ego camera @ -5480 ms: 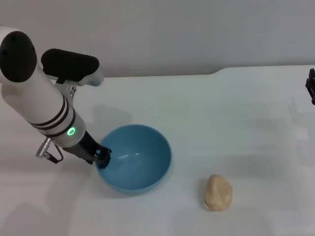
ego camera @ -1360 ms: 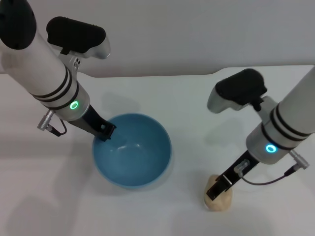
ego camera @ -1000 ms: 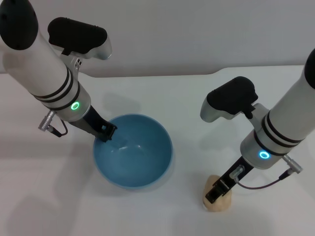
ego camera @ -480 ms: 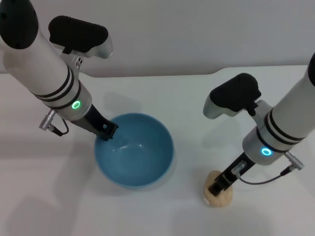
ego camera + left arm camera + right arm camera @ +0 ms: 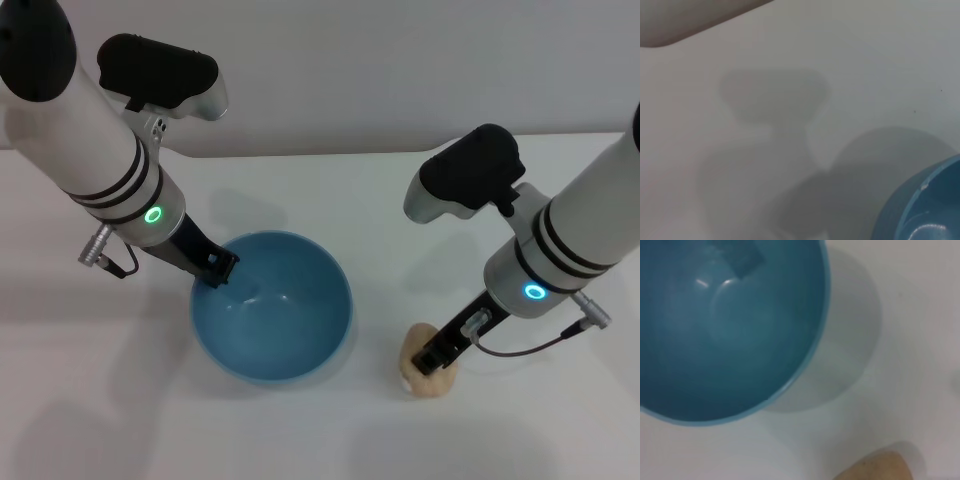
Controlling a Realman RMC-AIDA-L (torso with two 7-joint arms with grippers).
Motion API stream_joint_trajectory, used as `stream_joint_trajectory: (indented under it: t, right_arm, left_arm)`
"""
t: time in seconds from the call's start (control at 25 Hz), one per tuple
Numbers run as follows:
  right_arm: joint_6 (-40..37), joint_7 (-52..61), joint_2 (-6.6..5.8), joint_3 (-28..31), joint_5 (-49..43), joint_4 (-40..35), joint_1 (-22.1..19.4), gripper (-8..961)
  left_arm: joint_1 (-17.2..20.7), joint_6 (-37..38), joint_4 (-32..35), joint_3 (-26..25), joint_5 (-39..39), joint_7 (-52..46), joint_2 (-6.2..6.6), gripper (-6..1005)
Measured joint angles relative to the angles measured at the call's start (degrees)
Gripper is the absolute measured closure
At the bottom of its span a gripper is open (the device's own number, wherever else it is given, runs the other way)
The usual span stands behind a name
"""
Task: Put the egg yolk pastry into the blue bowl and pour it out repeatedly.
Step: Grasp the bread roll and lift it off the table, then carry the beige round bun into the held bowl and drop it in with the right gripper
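The blue bowl point(image 5: 285, 325) stands empty on the white table, left of centre. My left gripper point(image 5: 213, 268) is shut on its far-left rim, one finger point(image 5: 742, 255) reaching inside. The bowl's edge point(image 5: 925, 215) shows in the left wrist view, and most of its inside point(image 5: 740, 340) in the right wrist view. The egg yolk pastry point(image 5: 412, 350), a pale tan lump, is just right of the bowl. My right gripper point(image 5: 432, 362) comes down on it from the right and is shut on it. The right wrist view catches only a tan sliver of the pastry point(image 5: 875, 467).
The white table point(image 5: 330, 190) stretches around the bowl, with a grey wall behind it and a step in its far edge at the back right. Both arms slant in from the upper corners over the table.
My right gripper came in, closed on the pastry and has carried it a little left toward the bowl. The left gripper and bowl have stayed put over the last second.
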Motion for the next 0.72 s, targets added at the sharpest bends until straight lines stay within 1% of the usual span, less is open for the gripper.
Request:
stream_joint_trajectory:
  t: [0.12,0.24,0.4,0.48,0.56,0.6,0.72]
  right_arm:
    - [1.3,0.0,0.00,0.1,-0.1,-2.0,-0.5,612]
    - [3.5,0.0,-0.02,0.2,-0.2,-5.9,-1.4,637]
    - [7.5,0.0,-0.06,1.7,-0.2,-14.5,-3.3,678]
    - [9.4,-0.2,-0.08,3.1,-0.3,-19.4,-4.3,707]
    - [10.8,-0.9,-0.08,5.8,0.1,-25.9,-4.8,717]
    - [10.8,-0.9,-0.08,5.8,0.1,-25.9,-4.8,722]
    - [9.5,-1.3,-0.04,6.9,0.7,-29.2,-4.4,738]
  left_arm:
    - [0.0,0.0,0.0,0.0,0.0,0.0,0.00,976]
    - [0.0,0.0,0.0,0.0,0.0,0.1,0.00,977]
    - [0.0,0.0,0.0,0.0,0.0,0.1,0.00,977]
    - [0.0,0.0,0.0,0.0,0.0,0.0,0.00,978]
    - [0.0,0.0,0.0,0.0,0.0,0.0,0.00,977]
    - [0.0,0.0,0.0,0.0,0.0,0.0,0.00,976]
    - [-0.1,0.0,0.0,0.0,0.0,0.0,-0.05,975]
